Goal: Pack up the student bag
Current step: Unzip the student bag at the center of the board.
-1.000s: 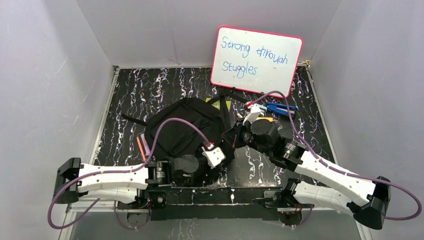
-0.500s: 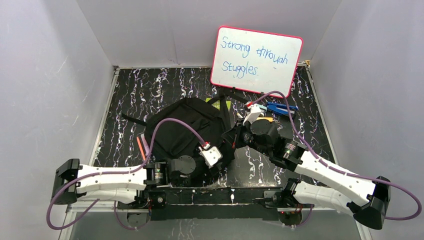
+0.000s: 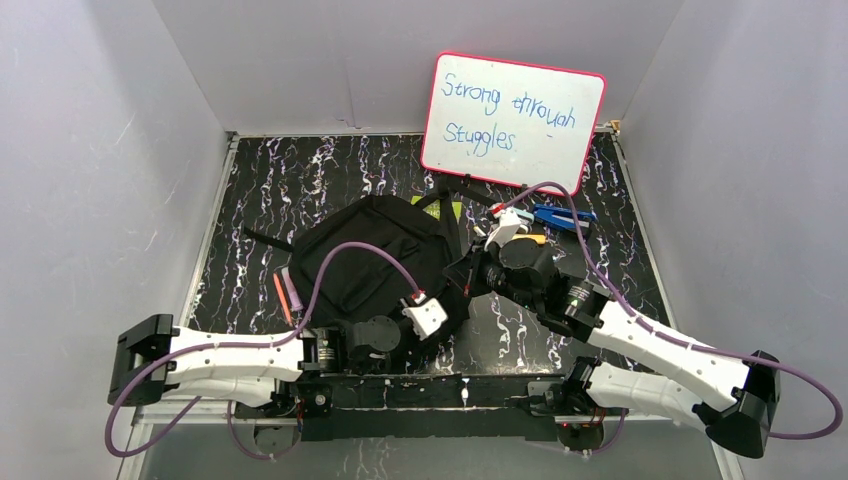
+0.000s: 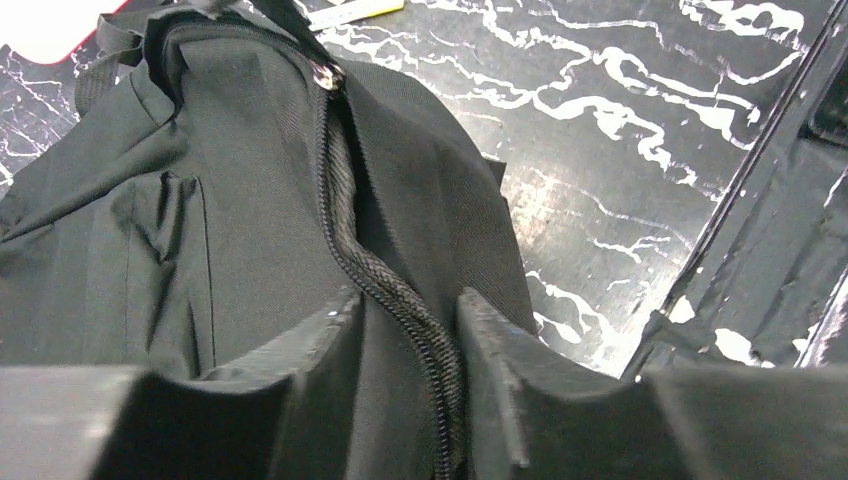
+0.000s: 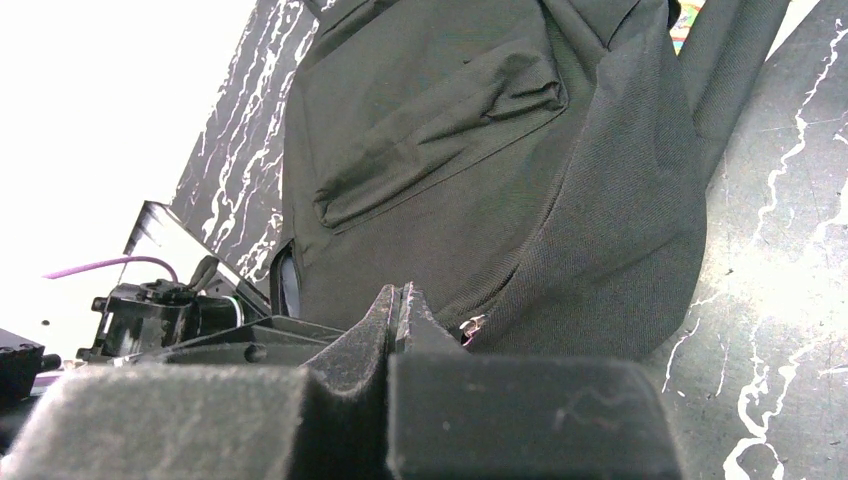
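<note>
Student bag (image 3: 365,255) lies flat, centre of table (image 3: 300,180), between both arms, soft black woven fabric, crumpled. L gripper (image 4: 405,330) at bag's near edge: jaws partly open, narrow gap, straddling the raised zip (image 4: 385,280); cannot tell if the pads touch it. R gripper (image 5: 398,300) at bag's right side: fingers pressed together, no gap, tips against the fabric; cannot tell if any cloth is pinched.

L wrist view only: coiled zip teeth running up to a metal puller (image 4: 327,75), plus a sewn pocket seam. R wrist view only: flat front pocket w/ flap, small puller just beside the fingertips. Top view only: whole layout, strap trailing left.

Table black w/ white marble veins, glossy. Orange pen (image 3: 280,295) and purple one just beside bag's left edge. Whiteboard (image 3: 512,122), pink rim, blue handwriting, leans on back wall. Blue tool (image 3: 560,215) behind R arm.
</note>
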Robot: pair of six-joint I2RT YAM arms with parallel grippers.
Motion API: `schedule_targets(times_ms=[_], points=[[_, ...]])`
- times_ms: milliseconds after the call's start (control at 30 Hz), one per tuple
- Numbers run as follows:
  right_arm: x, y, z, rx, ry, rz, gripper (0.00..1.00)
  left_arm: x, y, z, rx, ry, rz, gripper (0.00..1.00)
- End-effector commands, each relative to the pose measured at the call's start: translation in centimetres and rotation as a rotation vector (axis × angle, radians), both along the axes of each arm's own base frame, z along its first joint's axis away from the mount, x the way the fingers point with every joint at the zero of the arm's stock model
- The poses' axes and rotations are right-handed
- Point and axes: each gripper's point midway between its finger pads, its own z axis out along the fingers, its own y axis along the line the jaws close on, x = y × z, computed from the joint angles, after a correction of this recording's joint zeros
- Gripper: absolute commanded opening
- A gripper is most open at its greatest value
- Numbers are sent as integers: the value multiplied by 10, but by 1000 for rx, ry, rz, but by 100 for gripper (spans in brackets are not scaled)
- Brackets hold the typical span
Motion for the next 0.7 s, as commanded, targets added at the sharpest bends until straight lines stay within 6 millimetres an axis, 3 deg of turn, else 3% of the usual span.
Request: schedule_targets(times_ms=[0, 100, 200, 433, 667], points=[[7, 7, 14, 55, -47, -8, 0, 0, 1, -7, 5, 12, 13, 30], [13, 4, 12, 11, -78, -30, 0, -4, -1, -4, -9, 23, -10, 11], [28, -2, 14, -55, -148, -71, 0, -15, -3, -3, -7, 37, -85, 0], [87, -12, 25, -213, -299, -182, 0, -37, -1, -3, 11, 81, -216, 0], [148, -21, 18, -236, -306, -206, 0, -53, 2, -9, 55, 115, -311, 0]])
